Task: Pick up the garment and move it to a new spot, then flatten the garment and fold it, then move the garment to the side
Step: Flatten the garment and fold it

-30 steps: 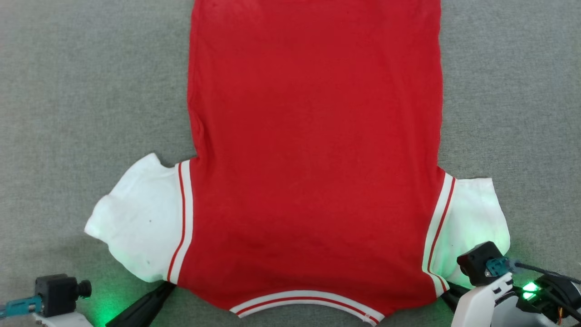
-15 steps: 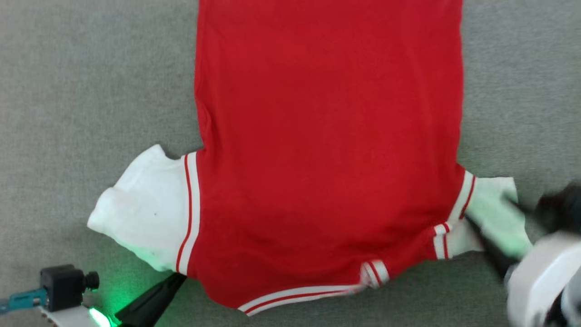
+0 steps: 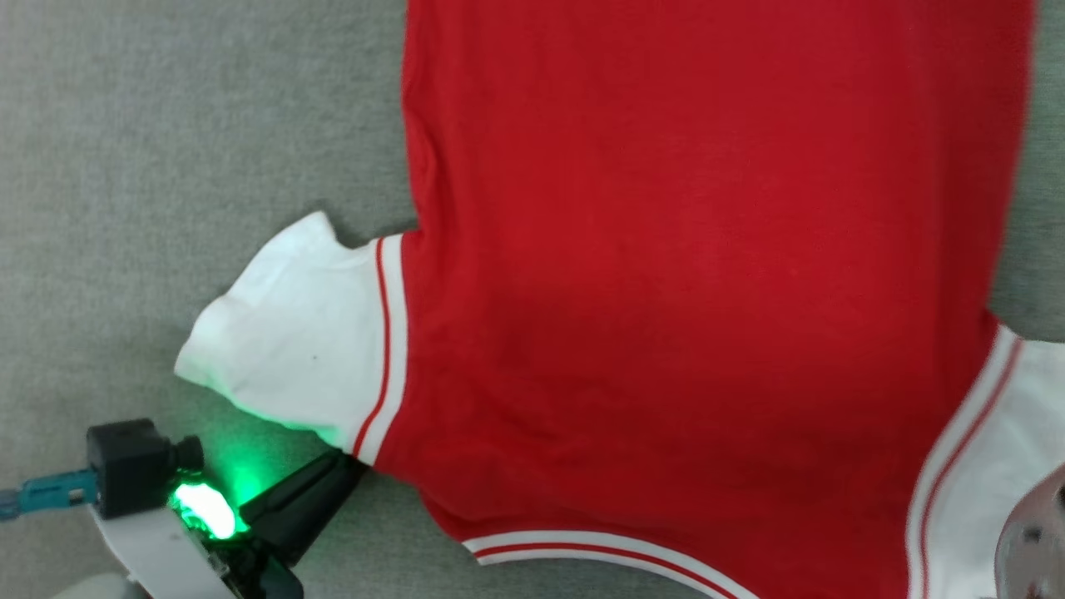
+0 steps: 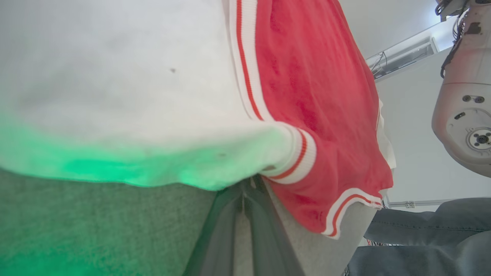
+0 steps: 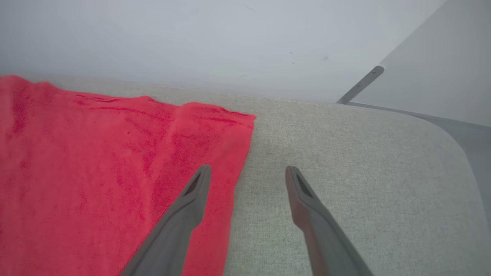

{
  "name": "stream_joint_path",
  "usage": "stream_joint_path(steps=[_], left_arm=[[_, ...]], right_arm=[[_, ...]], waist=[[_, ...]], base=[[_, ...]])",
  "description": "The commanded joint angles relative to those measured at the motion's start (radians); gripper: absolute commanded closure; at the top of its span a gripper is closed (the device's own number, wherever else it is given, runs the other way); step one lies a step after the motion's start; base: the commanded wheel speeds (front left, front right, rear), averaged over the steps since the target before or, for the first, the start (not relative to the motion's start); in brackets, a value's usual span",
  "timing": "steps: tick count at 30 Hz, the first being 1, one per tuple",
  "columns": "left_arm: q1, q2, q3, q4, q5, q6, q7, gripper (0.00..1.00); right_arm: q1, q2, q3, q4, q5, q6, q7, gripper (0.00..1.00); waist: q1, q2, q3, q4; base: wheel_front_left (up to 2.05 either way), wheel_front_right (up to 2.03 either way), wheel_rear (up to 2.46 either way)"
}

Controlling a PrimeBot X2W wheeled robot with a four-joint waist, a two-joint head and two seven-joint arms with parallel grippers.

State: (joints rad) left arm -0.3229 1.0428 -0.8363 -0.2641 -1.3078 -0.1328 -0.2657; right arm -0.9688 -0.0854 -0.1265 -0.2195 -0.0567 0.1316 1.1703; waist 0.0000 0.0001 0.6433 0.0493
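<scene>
The garment (image 3: pixel 682 291), a red T-shirt with white sleeves and striped trim, lies spread flat on the grey fabric surface (image 3: pixel 166 166), neckline toward me. My left gripper (image 3: pixel 343 467) is shut on the garment's edge where the left white sleeve (image 3: pixel 291 349) meets the red body. In the left wrist view the fingertips disappear under the lifted striped trim (image 4: pixel 299 157). My right gripper (image 5: pixel 247 170) hangs open above the garment's right side edge (image 5: pixel 234 184), one finger over red cloth and the other over bare grey surface, holding nothing.
The grey surface ends at a rounded far corner (image 5: pixel 433 122) with a pale wall behind it. A pale joint of my right arm (image 3: pixel 1036 541) sits over the right sleeve. A person's leg in blue jeans (image 4: pixel 422 237) is beyond the neckline side.
My right gripper has opened, let go of the right shoulder and swung away toward the garment's right edge. The head camera has turned, shifting the whole picture. The left gripper keeps its hold.
</scene>
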Motion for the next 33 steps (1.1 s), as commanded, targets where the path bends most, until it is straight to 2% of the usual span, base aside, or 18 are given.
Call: stream_joint_path(steps=[1,6,8,14,20,21,23,24,31,33], left_arm=[[-0.034,-0.02,-0.011,0.041,-0.003,0.005,0.004,1.0],[-0.08,-0.029,-0.052,0.062,0.0,0.011,0.007,1.0],[-0.099,-0.033,-0.063,0.066,0.0,0.012,0.009,1.0],[-0.132,-0.028,-0.086,0.089,-0.008,0.019,0.01,1.0],[-0.139,-0.023,-0.092,0.094,-0.01,0.023,0.012,1.0],[-0.139,-0.021,-0.09,0.095,-0.01,0.023,0.012,1.0],[-0.14,-0.022,-0.086,0.097,-0.011,0.023,0.012,1.0],[-0.141,-0.024,-0.081,0.097,-0.011,0.023,0.012,1.0],[-0.118,-0.027,-0.02,0.088,-0.024,0.023,0.006,1.0],[-0.104,-0.027,0.001,0.078,-0.031,0.022,0.004,1.0]], right_arm=[[-0.063,0.003,-0.04,0.05,-0.054,-0.002,0.041,0.0],[-0.187,-0.017,-0.099,0.133,-0.153,-0.002,0.181,0.0],[-0.216,-0.022,-0.118,0.137,-0.169,-0.002,0.206,0.0],[-0.251,-0.041,-0.144,0.144,-0.201,-0.002,0.179,0.0],[-0.219,-0.01,-0.183,0.178,-0.219,-0.002,0.149,0.0],[-0.217,-0.004,-0.183,0.178,-0.22,-0.002,0.144,0.34],[-0.207,0.008,-0.187,0.182,-0.206,-0.002,0.133,0.91],[-0.207,0.015,-0.197,0.181,-0.197,-0.002,0.122,1.0],[-0.157,0.026,-0.195,0.189,-0.153,-0.002,0.095,1.0],[-0.131,0.007,-0.181,0.186,-0.122,-0.002,0.088,1.0]], waist=[[0.0,-0.0001,0.09,0.086],[0.0,-0.0001,0.137,0.129],[0.0,-0.0001,0.151,0.145],[0.0,-0.0001,0.181,0.161],[0.0,-0.0001,0.193,0.152],[0.0,-0.0001,0.193,0.15],[0.0,-0.0001,0.187,0.146],[0.0,-0.0001,0.182,0.144],[0.0,-0.0001,0.103,0.111],[0.0,-0.0001,0.07,0.095]], base=[[0.0,0.0,0.0],[0.0,0.0,0.0],[0.0,0.0,0.0],[0.0,0.0,0.0],[0.0,0.0,0.0],[0.0,0.0,0.0],[0.0,0.0,0.0],[0.0,0.0,0.0],[0.0,0.0,0.0],[0.0,0.0,0.0]])
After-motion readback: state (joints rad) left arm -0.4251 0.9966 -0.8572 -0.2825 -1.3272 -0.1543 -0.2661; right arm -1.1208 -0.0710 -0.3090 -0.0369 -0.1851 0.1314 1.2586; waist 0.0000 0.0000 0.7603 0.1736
